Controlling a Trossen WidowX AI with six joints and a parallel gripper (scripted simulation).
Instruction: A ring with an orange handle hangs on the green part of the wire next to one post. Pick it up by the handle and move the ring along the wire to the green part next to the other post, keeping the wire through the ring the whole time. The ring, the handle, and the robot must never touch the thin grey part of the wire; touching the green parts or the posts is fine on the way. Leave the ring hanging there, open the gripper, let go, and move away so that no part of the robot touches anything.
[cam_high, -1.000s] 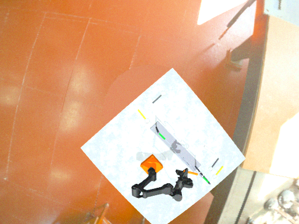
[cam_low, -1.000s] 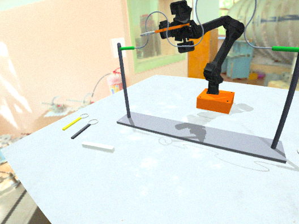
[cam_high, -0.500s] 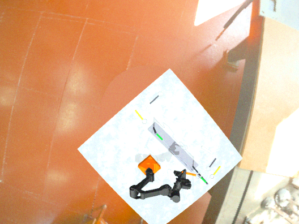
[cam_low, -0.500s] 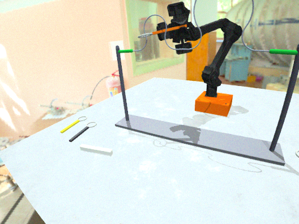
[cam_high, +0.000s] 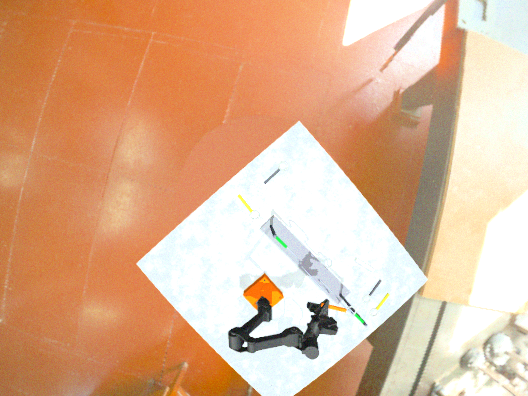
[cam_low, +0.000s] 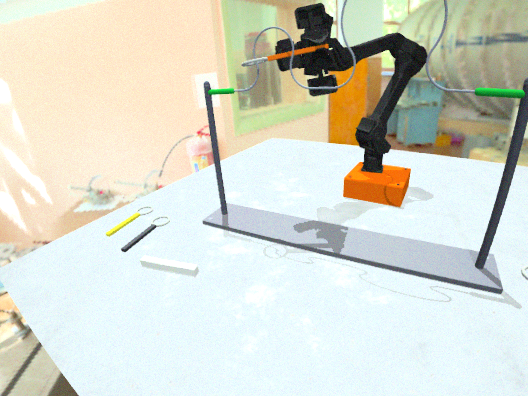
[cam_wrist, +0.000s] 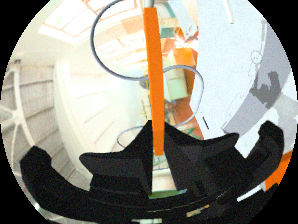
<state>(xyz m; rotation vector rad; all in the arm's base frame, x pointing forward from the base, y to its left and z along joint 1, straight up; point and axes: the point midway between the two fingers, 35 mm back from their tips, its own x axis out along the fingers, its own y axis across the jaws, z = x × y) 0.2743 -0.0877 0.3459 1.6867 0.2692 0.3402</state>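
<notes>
Nearest, in front of the grey base plate (cam_low: 400, 255): a white bar (cam_low: 169, 265), a yellow-handled spare ring (cam_low: 123, 223) and a black-handled spare ring (cam_low: 140, 237), lying flat, well apart from the plate and no part of the job.

At the plate's far end: a dark post (cam_low: 215, 150) carrying the starting green part (cam_low: 221, 91), bare of any ring.

High above that same end of the plate: the ring (cam_low: 254, 61), seen edge-on at the first loop of the thin grey wire (cam_low: 345, 70), just past the starting green part. Looks threaded on the wire; cannot tell whether clear of it or grazing it. Juts out on the orange handle (cam_low: 295, 52), roughly level.

Next along, above the plate: the gripper (cam_low: 315, 50), clenched on the handle's far end, with the wrist view showing the handle (cam_wrist: 154, 76) running straight out from between the jaws into the loops.

Judged an early stage: pick-up done, ring off the start, travel barely begun. Left to do: nearly all of the curling grey stretch, then hanging, release and retreat.

Behind the plate: the arm's orange base (cam_low: 395, 192).

At the plate's near end: the other post (cam_low: 505, 175) and the goal green part (cam_low: 492, 92), with nothing on it.

No containers anywhere in view, so nothing to report inside any.
</notes>
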